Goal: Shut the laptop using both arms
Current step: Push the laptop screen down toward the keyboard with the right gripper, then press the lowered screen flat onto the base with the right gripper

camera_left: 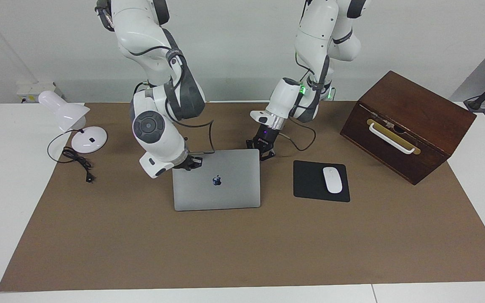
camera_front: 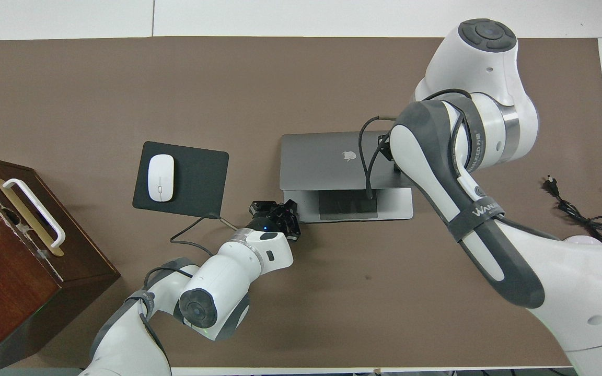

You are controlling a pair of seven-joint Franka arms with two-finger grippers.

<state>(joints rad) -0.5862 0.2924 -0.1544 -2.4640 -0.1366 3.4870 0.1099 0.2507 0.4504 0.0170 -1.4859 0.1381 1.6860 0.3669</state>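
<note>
At mid-tabletop [camera_left: 99,252], the thin silver-grey metal laptop [camera_left: 216,182] is mid-closing: the clenched right end effector [camera_left: 190,163] presses its lid, the clenched left end effector [camera_left: 262,149] braces its corner; next, likely a gentle final push.

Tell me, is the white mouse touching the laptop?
Apart. In the overhead view the white mouse lies on the black mouse pad, and bare brown mat shows between the pad and the laptop.
</note>
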